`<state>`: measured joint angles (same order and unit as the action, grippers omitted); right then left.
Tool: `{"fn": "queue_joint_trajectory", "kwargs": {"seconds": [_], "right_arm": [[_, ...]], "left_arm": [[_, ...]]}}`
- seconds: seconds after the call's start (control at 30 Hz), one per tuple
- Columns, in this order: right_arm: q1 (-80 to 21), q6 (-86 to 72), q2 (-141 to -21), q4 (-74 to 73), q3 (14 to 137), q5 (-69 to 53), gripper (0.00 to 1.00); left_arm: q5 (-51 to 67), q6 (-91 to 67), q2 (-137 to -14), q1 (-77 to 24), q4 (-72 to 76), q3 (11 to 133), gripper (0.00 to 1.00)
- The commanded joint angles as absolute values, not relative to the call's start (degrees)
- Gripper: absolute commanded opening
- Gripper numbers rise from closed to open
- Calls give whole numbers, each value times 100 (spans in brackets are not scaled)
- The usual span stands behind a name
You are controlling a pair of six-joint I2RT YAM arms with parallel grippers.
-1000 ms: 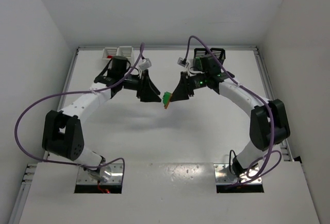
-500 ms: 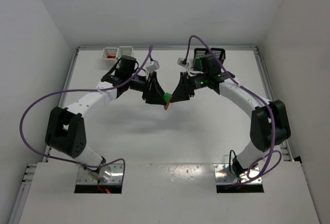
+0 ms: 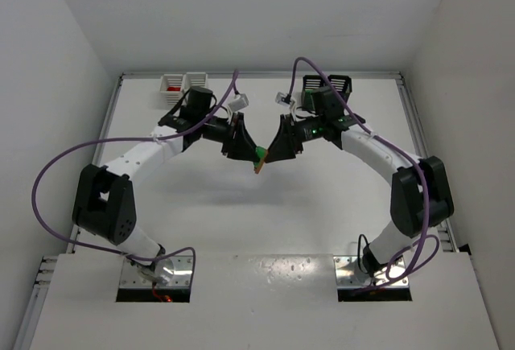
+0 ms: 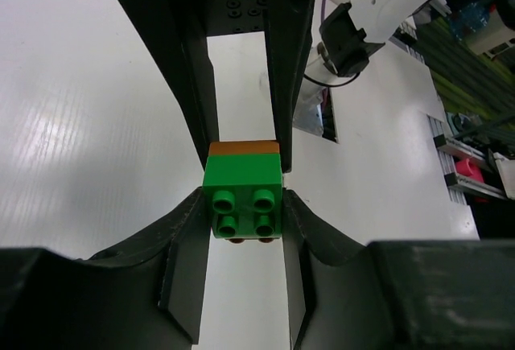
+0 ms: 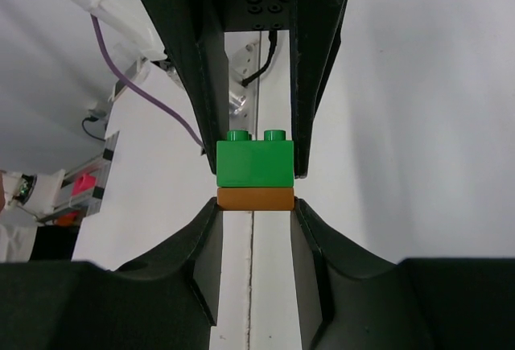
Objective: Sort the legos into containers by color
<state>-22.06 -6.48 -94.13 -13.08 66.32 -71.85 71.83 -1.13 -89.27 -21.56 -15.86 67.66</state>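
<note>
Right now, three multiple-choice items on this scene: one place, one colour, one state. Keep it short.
1. Where is the green studded plastic brick?
A. in a white bin
B. lying on the table
C. held between both grippers

2. What colour is the thin plastic layer stuck to it?
A. orange-brown
B. blue
C. white

3. How do the two pieces stand?
A. pulled apart
B. joined
C. one dropped

Key:
1 C: the left gripper clamps the green brick and the right gripper clamps the layer, above the white table.
2 A: both wrist views show orange-brown against the green.
3 B: no gap shows between them.
</note>
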Motion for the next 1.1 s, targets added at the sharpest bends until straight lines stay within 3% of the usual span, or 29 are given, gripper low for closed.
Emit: {"fn": "queue_joint_trajectory", "kwargs": {"seconds": [0.0, 0.43, 0.63, 0.93, 1.07], "right_arm": [[-2154, -519, -9132, -1151, 6382, -7339, 0], [-1688, -360, -8895, -1151, 6327, -6945, 0], [-1100, -465, -9009, -1126, 7073, -5233, 0], [-449, -483, -9948, -1317, 8857, -1139, 0], [-220, -431, -10669, -1547, 9676, -546, 0]], "left_arm": [[7523, 35, -8895, -1874, -1354, 7040, 14], [7638, 141, -8842, -791, -1354, 7102, 11], [6962, 343, -8614, -738, -1354, 6821, 11], [6152, 247, -8376, -967, -1055, 6680, 11], [6038, 27, -8376, -1019, -905, 6680, 11]]}}
